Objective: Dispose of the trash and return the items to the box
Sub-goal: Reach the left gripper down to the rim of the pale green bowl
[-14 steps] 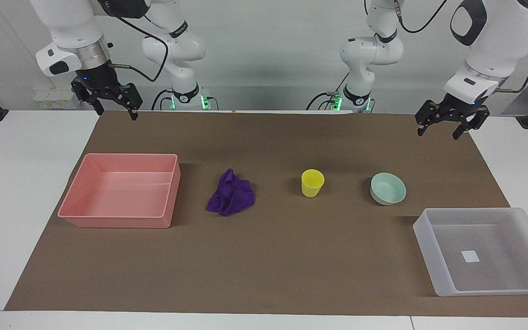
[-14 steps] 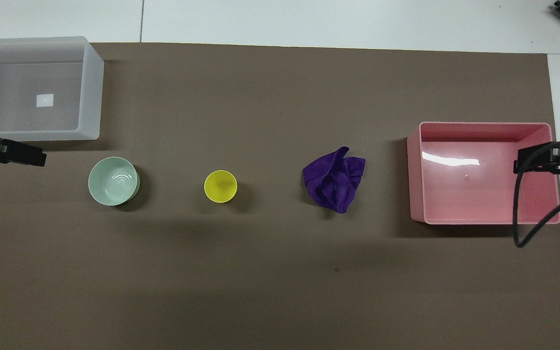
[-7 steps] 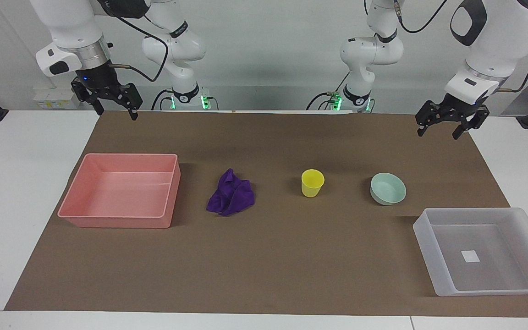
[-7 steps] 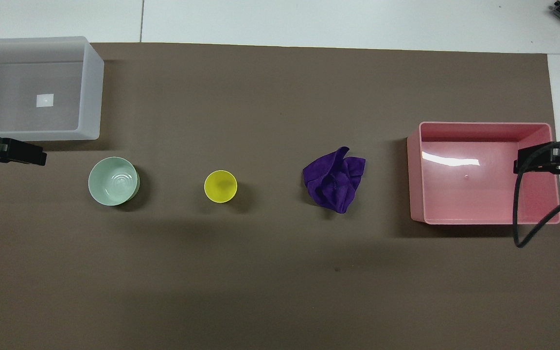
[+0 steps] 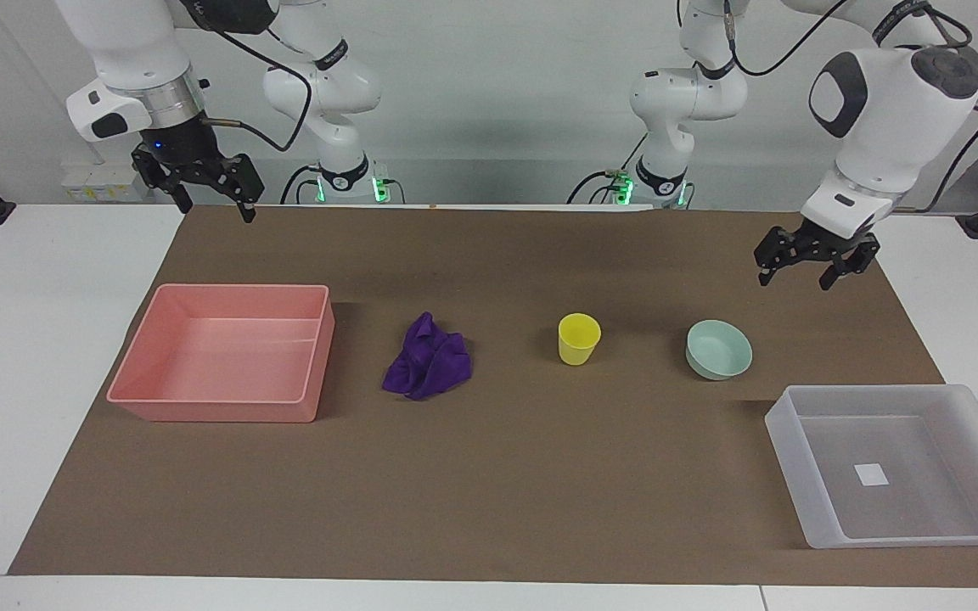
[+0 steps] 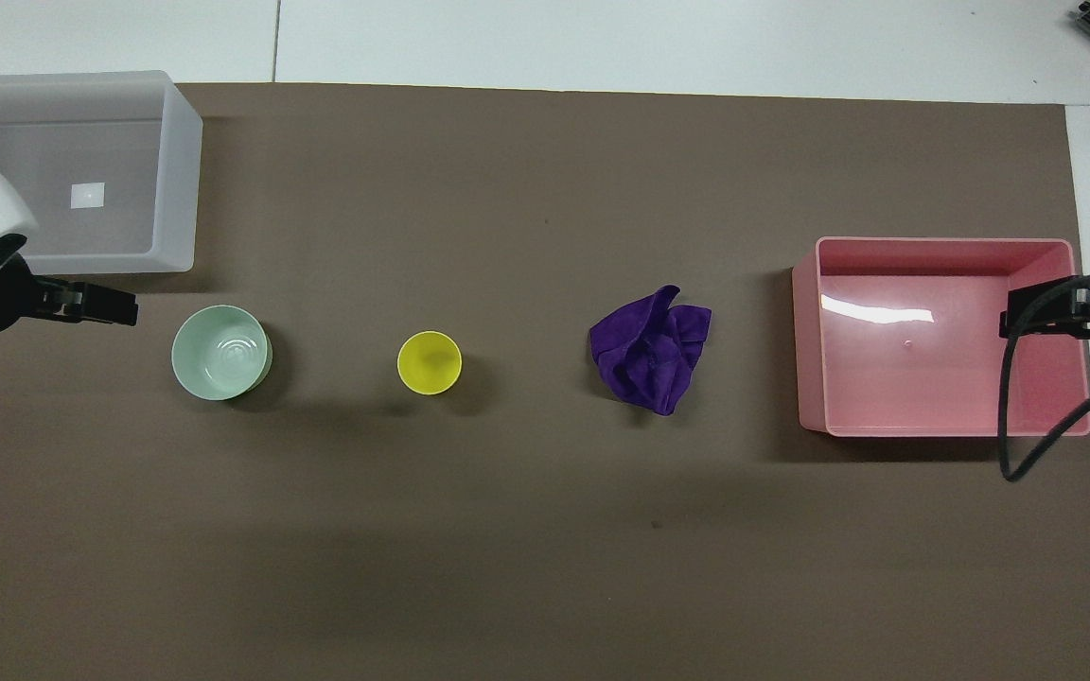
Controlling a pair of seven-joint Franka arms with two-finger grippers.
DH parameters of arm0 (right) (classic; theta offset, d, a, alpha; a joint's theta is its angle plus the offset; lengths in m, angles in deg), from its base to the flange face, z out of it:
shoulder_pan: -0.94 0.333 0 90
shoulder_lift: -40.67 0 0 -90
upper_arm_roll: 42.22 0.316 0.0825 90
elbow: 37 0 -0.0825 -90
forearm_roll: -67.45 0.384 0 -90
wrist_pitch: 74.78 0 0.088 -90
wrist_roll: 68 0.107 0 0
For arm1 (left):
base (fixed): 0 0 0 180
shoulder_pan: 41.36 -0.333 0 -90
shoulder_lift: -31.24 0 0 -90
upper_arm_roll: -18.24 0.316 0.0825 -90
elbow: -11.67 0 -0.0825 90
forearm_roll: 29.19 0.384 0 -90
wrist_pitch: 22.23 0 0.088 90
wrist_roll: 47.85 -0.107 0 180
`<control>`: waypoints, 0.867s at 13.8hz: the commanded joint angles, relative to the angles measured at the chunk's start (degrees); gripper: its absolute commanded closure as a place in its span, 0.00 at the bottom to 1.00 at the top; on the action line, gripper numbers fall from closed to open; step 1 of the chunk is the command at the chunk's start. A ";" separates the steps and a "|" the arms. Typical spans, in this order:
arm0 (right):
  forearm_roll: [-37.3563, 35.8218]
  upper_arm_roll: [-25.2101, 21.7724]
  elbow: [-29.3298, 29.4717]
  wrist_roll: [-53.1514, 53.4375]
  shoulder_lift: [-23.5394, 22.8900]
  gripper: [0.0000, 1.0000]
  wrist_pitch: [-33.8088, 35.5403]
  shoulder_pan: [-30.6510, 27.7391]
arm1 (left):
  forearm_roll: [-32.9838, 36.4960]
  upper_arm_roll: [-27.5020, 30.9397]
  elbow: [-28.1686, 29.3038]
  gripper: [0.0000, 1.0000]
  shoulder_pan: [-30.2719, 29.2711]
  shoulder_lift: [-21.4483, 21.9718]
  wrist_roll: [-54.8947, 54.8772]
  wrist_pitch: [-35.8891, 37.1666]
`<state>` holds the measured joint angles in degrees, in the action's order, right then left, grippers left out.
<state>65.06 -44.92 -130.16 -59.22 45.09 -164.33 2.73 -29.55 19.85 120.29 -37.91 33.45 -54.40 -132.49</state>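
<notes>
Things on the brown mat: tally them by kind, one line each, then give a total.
Trays: 2, the pink tray and the translucent whitish box
Cups: 1, the yellow cup
Bowls: 1, the mint-green bowl
Cloths: 1, the purple rag
Total: 5

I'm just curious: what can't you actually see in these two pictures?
- Overhead view: the left arm is mostly cut off by the edge.
- Overhead view: the right hand and a cable cover part of the pink tray.
- Facing view: the clear box runs past the picture's edge.
</notes>
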 commanded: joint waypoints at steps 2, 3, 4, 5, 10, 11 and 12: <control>1.33 0.24 -0.89 -1.58 0.85 0.00 0.43 -1.00 | 0.79 -0.12 9.57 0.00 -1.69 -0.53 0.92 -11.97; 1.33 0.24 -0.89 -1.58 0.85 0.00 0.43 -1.00 | 0.79 -0.12 10.81 0.00 -1.78 -1.67 1.10 -14.52; 1.33 0.24 -0.89 -1.67 0.85 0.00 0.43 -1.00 | 0.79 -0.12 12.30 0.00 -1.78 -2.47 1.19 -16.89; 1.33 0.24 -0.89 -1.58 0.85 0.00 0.43 -1.00 | 0.79 -0.12 14.31 0.00 -1.78 -2.82 1.45 -20.05; 1.33 0.24 -0.89 -1.58 0.85 0.00 0.43 -1.00 | 0.71 -0.21 19.25 0.00 -1.60 -4.67 2.59 -27.89; 1.33 0.15 -0.89 -1.49 0.85 0.00 0.34 -1.00 | 0.62 -0.21 19.26 0.00 -1.52 -5.37 2.94 -28.07; 1.33 0.15 -0.98 -1.75 0.85 0.00 0.51 -1.09 | 0.62 -0.21 19.78 0.00 -1.34 -5.63 4.16 -28.08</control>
<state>65.06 -44.93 -130.16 -59.22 45.09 -164.33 2.73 -29.55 19.76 138.65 -39.42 28.07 -52.51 -158.72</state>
